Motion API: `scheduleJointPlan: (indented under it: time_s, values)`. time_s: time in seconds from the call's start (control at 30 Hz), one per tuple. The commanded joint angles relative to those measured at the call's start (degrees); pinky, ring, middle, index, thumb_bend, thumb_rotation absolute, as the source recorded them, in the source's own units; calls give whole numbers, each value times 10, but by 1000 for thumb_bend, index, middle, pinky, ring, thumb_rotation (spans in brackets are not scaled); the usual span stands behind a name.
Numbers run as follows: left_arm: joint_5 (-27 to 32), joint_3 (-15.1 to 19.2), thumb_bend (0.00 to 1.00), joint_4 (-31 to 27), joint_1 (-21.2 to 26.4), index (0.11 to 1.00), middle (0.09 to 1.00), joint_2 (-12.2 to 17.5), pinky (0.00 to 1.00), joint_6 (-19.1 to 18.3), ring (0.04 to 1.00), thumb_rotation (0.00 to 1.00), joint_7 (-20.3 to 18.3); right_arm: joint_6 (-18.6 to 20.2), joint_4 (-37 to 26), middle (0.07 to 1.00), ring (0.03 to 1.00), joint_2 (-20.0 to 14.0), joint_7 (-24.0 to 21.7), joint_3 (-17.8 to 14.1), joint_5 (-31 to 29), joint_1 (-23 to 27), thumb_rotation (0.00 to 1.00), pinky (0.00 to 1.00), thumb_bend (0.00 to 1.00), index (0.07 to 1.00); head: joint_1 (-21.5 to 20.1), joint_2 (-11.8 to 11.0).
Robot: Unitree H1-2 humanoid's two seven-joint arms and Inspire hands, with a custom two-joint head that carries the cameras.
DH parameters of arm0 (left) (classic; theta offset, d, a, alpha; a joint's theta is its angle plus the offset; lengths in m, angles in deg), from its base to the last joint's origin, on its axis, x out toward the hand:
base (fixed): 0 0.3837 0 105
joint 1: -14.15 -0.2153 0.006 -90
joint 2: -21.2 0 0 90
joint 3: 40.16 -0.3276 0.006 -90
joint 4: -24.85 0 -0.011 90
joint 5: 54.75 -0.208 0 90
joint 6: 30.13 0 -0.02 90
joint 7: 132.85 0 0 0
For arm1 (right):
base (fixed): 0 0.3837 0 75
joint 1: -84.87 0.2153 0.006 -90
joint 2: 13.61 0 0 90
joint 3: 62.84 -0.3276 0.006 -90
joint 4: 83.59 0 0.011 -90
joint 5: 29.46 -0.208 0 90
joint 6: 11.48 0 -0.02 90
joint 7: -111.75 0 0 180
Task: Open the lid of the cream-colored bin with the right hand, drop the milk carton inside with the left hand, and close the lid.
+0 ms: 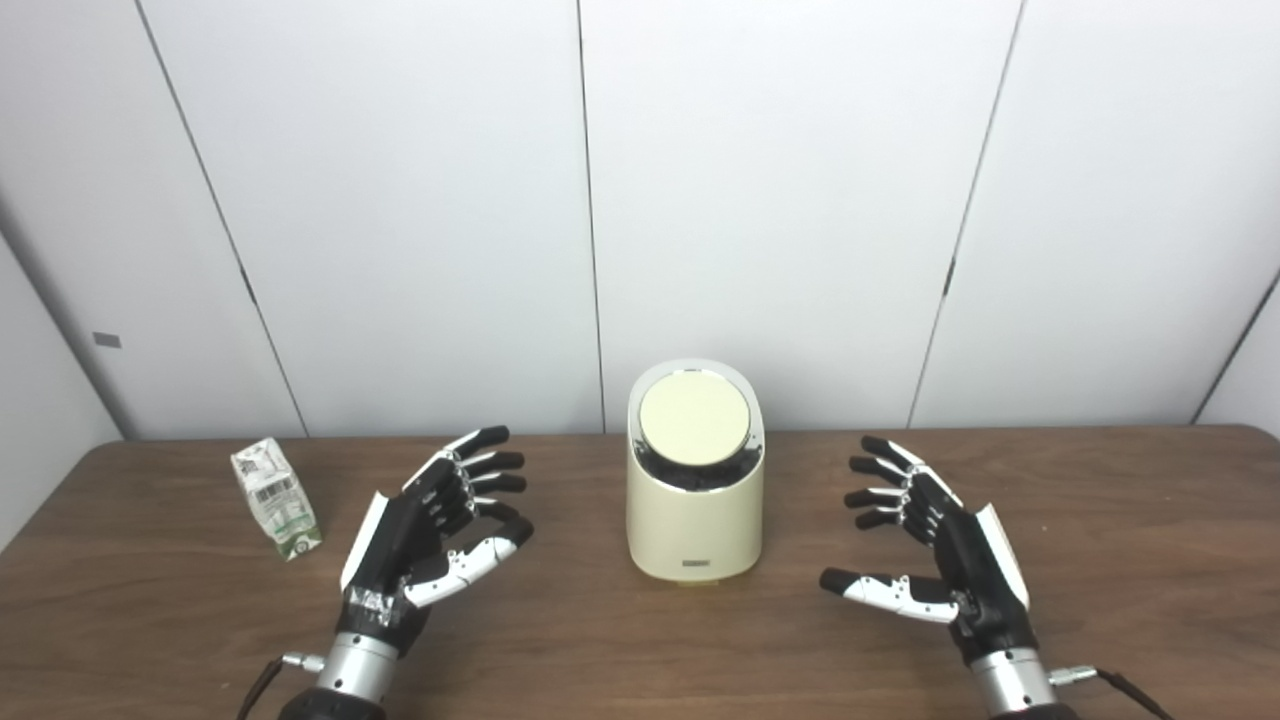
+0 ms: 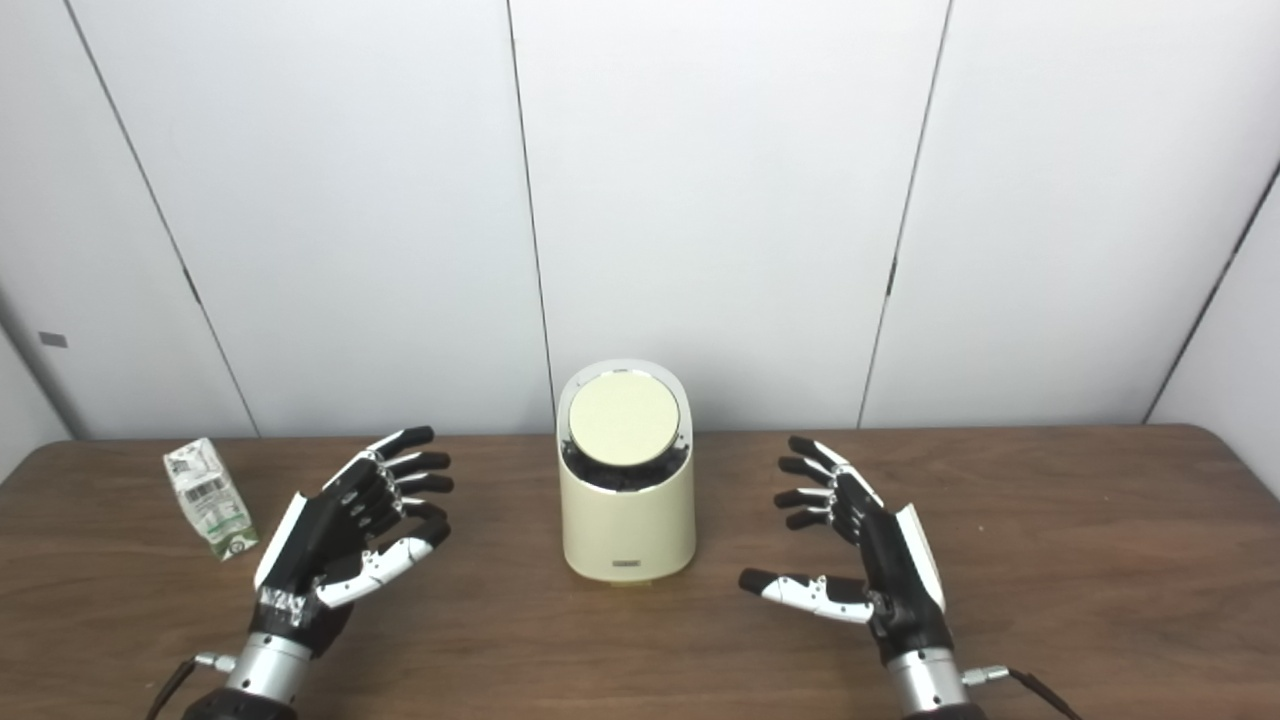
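A cream-colored bin (image 1: 694,520) stands at the middle of the brown table, its round lid (image 1: 694,416) shut and tilted toward me. A small green and white milk carton (image 1: 276,498) stands upright at the left, apart from both hands. My left hand (image 1: 430,535) is open and empty, between the carton and the bin, palm facing right. My right hand (image 1: 925,545) is open and empty to the right of the bin, palm facing left. Neither hand touches anything.
The brown wooden table (image 1: 1150,560) reaches back to a white panelled wall (image 1: 780,200). Its far edge runs just behind the bin and the carton.
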Motion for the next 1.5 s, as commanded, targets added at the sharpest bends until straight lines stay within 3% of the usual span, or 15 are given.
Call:
scheduleJointPlan:
  time_s: [0.0,0.47,0.6,0.67,0.87,1.17,1.47]
  values:
    - [1,2,660,-13,19,844,748,4,577,19,700,131,2,-26,-13,788,666,-5,2,-3,-4,17,203,569,819,836,0,0]
    - [1,0,656,-13,20,839,747,4,574,22,701,130,0,-24,-12,789,664,-4,1,-3,-7,17,198,573,822,837,2,-1]
    - [-2,-1,646,-14,18,839,752,5,576,22,709,125,0,-28,-12,788,664,-4,-3,0,-11,17,230,575,818,839,6,-4]
    - [-3,-2,653,-14,17,839,754,5,574,22,708,138,0,-21,-18,789,666,-2,-4,3,-6,17,296,567,810,847,7,-4]
    - [-5,-3,642,-10,15,840,759,7,579,27,706,122,-1,37,-64,824,737,11,4,8,18,14,453,580,809,856,5,-5]
    - [-6,-3,678,-10,13,843,761,4,584,21,702,154,0,179,-164,899,853,20,-6,30,90,45,513,717,832,896,6,-7]
    - [-5,-2,683,-11,11,837,759,2,577,16,696,158,1,227,-165,887,842,9,-17,40,106,96,495,707,888,888,10,-6]
